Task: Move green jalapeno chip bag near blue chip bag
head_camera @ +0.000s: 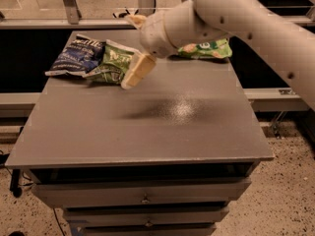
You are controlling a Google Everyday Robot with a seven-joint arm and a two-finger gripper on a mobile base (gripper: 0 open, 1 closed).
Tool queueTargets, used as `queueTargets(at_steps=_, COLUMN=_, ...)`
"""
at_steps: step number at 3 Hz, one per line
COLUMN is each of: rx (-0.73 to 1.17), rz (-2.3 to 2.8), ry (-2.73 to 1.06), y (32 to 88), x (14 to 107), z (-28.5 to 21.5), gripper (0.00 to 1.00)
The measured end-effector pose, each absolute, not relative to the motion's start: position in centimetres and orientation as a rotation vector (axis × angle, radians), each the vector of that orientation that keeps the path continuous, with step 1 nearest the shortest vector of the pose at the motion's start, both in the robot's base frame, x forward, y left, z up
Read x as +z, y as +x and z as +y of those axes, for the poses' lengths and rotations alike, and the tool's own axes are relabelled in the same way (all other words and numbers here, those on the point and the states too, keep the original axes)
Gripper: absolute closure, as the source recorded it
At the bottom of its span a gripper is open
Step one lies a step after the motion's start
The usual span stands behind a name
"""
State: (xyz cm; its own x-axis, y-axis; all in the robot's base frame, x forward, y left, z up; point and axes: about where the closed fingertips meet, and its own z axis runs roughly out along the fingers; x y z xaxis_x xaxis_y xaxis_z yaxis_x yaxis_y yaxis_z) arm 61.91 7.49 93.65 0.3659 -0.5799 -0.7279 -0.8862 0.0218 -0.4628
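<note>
Crinkled light-green foil, the green jalapeno chip bag (109, 65) lies rumpled at the back left of the matte grey table (147, 136), its edge touching the dark blue chip bag (78, 57), which we judge is as near as the task asks. The gripper (138, 70), cream and blunt, hangs at the green bag's right edge; its jaws are open. A brighter green bag (204, 49) sits well apart, back right, behind the smooth white arm (236, 14).
</note>
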Motion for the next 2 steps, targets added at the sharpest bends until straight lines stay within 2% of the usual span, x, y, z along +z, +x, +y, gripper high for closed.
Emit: queueTargets(at_steps=2, rx=0.465, rz=1.374, ry=-1.361, y=56.2, x=93.1, z=0.7, gripper=0.0)
